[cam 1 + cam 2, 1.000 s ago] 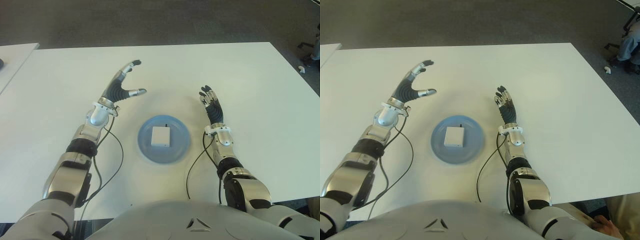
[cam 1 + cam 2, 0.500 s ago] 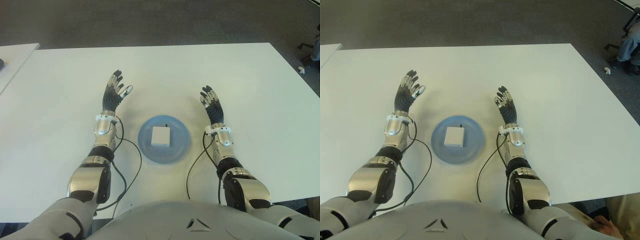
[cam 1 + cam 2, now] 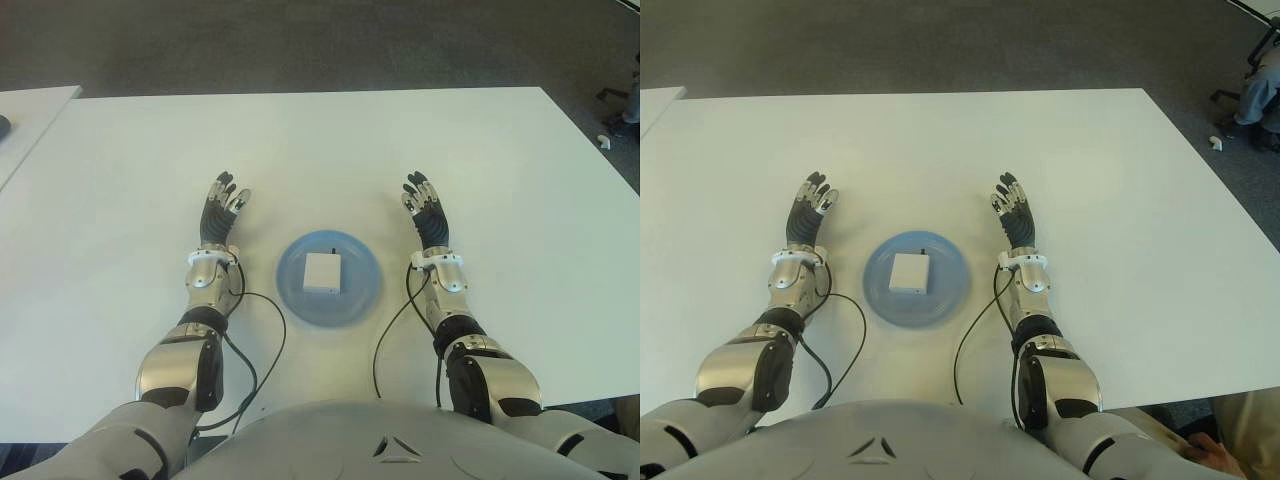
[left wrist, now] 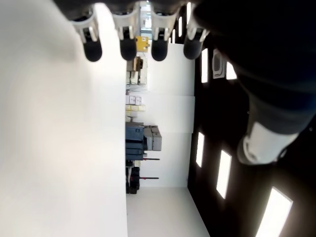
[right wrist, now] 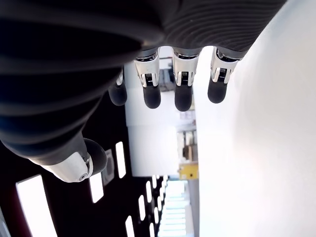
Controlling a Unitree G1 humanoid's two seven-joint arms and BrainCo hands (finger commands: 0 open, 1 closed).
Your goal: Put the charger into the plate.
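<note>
Left robot hand [image 3: 222, 207] drawn back beside plate [image 3: 358, 297], charger [image 3: 322, 271] inside.

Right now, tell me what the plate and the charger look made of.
Plate: probably plastic, pale blue, smooth with a faint sheen and a thin raised rim; glazed ceramic can't be ruled out. Charger: likely matte white hard plastic, a squarish block with rounded corners and crisp flat faces, lying in the plate.

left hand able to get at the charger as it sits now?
Probably yes. The charger lies uncovered in the middle of the plate, and the left hand is open just to the plate's left with only bare table between them.
</note>
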